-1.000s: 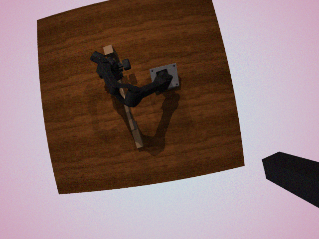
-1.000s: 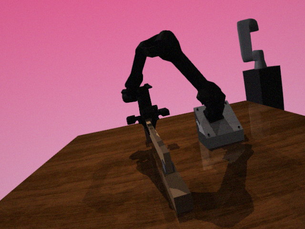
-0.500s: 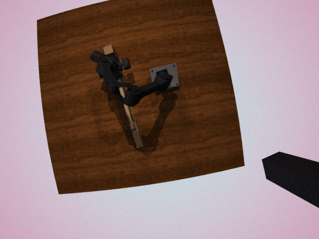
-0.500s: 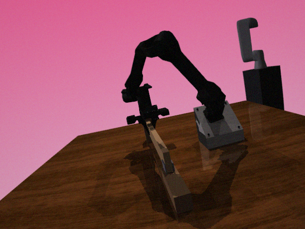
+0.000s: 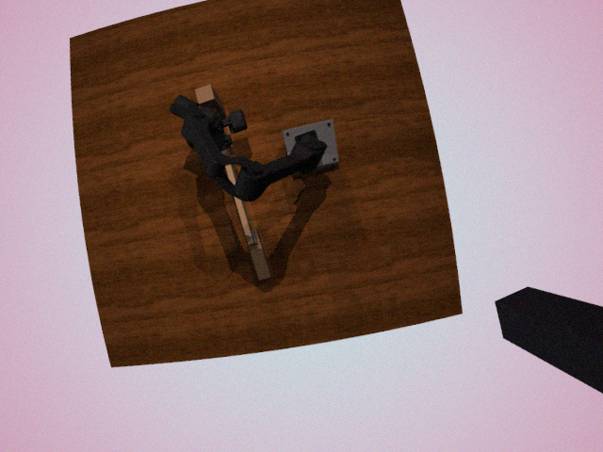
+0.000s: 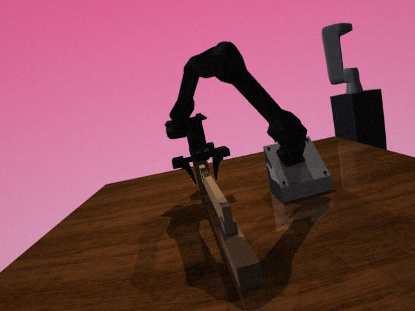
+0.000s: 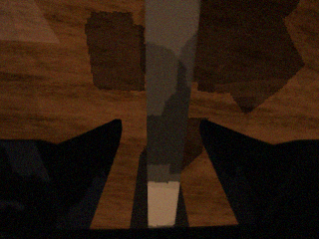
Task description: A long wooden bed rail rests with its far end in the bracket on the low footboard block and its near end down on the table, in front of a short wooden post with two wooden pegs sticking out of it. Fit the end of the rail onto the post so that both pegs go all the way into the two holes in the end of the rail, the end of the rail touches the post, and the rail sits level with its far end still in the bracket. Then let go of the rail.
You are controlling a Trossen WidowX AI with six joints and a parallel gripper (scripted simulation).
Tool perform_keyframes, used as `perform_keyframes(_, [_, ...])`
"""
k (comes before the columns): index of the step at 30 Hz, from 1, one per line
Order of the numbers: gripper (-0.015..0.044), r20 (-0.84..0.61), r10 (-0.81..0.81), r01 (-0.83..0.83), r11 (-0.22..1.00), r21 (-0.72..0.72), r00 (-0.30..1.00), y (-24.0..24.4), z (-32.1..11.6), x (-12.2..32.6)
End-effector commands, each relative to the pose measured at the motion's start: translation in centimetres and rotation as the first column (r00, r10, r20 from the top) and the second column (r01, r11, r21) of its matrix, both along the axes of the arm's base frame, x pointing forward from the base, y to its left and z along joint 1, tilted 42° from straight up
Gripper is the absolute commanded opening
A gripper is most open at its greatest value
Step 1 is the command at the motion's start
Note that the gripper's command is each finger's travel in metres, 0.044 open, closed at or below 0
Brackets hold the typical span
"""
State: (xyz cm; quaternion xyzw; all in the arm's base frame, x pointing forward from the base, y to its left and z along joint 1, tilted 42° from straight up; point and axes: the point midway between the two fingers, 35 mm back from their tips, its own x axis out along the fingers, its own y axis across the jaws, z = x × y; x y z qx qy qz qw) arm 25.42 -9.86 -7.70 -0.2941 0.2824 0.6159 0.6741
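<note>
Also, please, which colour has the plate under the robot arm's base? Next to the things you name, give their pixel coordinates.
The base plate (image 5: 289,141) (image 6: 313,147) is grey, seen best in the exterior view.

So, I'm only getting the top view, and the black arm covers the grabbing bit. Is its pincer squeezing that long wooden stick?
Observer: No. The wrist view shows the pincer open, with a gap on both sides of the rail.
Operator: Which way do its tips point?
Observer: Downward: the exterior view shows them straddling the rail, one on each side.
Operator: And is anything standing beyond the table?
Observer: Yes, in the exterior view a grey bent shape stands on a dark box beyond the table.
</note>
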Motion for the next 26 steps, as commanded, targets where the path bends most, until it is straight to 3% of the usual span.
perform_keyframes(1, [0.0420, 0.000, 0.000, 0.000, 1.000, 0.001, 1.000, 0.0, 0.0, 0.0])
perform_keyframes(8, [0.0440, 0.000, 0.000, 0.000, 1.000, 0.000, 1.000, 0.0, 0.2, 0.0])
perform_keyframes(13, [0.0440, 0.004, -0.002, 0.002, 1.000, -0.004, 1.000, 0.3, 4.2, -0.2])
perform_keyframes(26, [0.0440, 0.004, -0.002, 0.002, 1.000, -0.004, 1.000, 0.3, 4.2, -0.2])
